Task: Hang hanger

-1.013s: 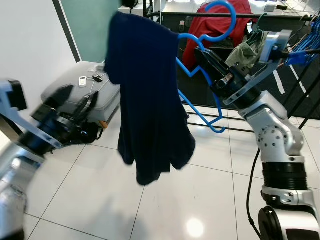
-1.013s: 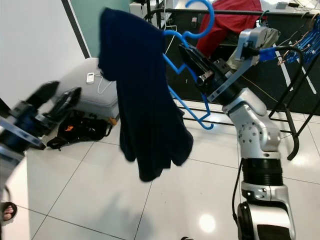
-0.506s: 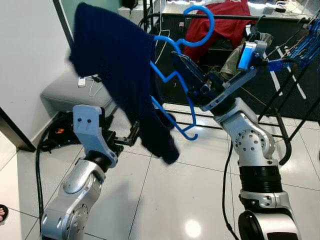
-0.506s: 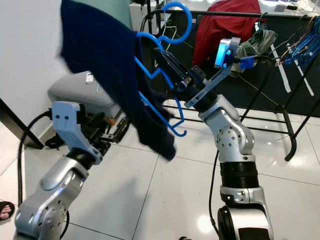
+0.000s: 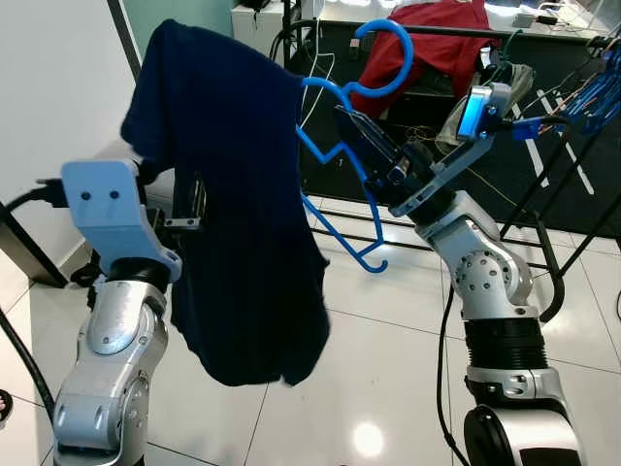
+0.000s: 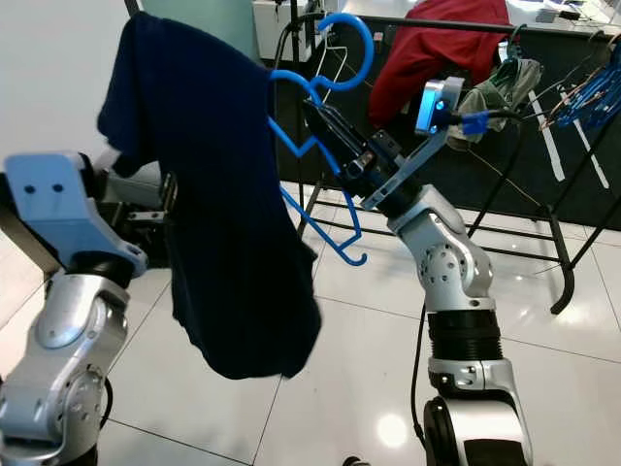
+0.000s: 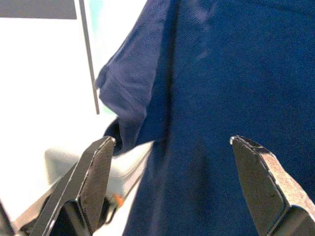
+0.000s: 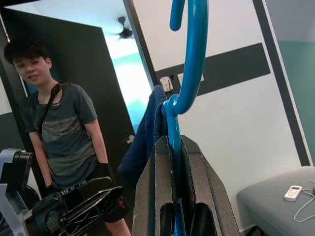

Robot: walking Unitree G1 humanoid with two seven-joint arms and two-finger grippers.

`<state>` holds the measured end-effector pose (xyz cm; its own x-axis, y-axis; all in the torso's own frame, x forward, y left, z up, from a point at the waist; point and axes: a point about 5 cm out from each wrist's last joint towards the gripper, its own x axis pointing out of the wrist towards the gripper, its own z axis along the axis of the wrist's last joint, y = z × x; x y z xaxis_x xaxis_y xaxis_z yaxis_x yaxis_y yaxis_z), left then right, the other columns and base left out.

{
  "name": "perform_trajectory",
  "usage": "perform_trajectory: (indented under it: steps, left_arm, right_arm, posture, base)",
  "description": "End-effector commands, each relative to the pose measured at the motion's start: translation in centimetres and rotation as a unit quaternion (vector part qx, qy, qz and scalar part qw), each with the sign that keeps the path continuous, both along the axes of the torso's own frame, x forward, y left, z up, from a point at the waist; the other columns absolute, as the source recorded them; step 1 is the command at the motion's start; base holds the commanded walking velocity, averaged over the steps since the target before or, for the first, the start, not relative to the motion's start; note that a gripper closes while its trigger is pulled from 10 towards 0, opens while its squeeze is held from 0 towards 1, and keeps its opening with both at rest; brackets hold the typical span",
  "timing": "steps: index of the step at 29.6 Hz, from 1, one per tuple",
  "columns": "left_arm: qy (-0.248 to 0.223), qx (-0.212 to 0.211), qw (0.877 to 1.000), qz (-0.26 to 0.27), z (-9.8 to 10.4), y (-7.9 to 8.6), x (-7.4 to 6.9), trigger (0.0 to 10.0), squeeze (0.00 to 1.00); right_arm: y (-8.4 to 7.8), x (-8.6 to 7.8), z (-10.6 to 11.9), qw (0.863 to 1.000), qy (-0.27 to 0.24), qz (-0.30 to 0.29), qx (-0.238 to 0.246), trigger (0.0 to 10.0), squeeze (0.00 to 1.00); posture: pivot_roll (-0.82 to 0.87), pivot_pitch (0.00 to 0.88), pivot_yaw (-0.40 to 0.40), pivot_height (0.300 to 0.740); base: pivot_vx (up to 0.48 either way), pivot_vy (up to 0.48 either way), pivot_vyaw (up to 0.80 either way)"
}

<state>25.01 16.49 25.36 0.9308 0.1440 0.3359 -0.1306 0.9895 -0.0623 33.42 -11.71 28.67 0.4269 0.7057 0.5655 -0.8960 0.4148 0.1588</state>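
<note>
Right end effector [image 5: 361, 131]: raised in front of the robot, fingers pressed together on the stem of the blue hanger [image 5: 342, 146], just below its hook.
Hanger: held tilted in the air, hook uppermost and near the dark rail of the clothes rack [image 5: 543, 37] but not over it; one shoulder runs into the shirt, the lower bar hangs free above the tiled floor [image 5: 388, 340].
Shirt [image 5: 238, 204]: dark navy, draped over the hanger's left shoulder, hanging in long folds between the two arms.
Left end effector [image 7: 170, 162]: fingers spread wide, pointing at the shirt with the cloth just ahead of the tips; contact with the cloth cannot be told.
Left arm [image 5: 112, 291]: bent upward, its forearm beside the shirt's left edge.
Clothes rack: behind the arms, carrying a red garment [image 5: 427, 44], a green garment [image 5: 485, 92] and a bunch of blue hangers [image 5: 587, 92] at the right end.
Person [image 8: 66, 142]: in a grey shirt, standing in a dark doorway, seen in the right wrist view.
Grey seat [image 8: 275, 196]: against the white wall, with a small white remote [image 8: 294, 192] on it.
</note>
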Motion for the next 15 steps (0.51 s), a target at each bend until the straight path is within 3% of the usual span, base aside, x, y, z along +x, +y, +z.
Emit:
perform_trajectory:
  steps: [1,7,15]
  left_arm:
    - [0.013,-0.003,1.000,-0.007,-0.2,-1.0,-0.3,10.0,0.00]
    - [0.074,-0.047,0.995,-0.057,-1.9,-3.4,-0.2,10.0,0.00]
    - [0.083,-0.067,0.992,-0.062,-2.0,-4.4,-0.3,10.0,0.00]
  right_arm:
    - [0.4,-0.1,0.9,1.000,-0.026,0.007,0.006,10.0,0.00]
    - [1.1,0.1,1.1,0.999,-0.032,0.014,-0.002,10.0,0.00]
    - [2.0,0.4,1.6,0.999,-0.041,0.020,-0.007,10.0,0.00]
  posture:
    - [0.01,0.102,-0.026,0.740]
    - [0.00,0.099,-0.030,0.740]
    - [0.00,0.103,-0.036,0.740]
  base:
    - [0.000,0.000,0.00]
    - [0.000,0.000,0.00]
    - [0.000,0.000,0.00]
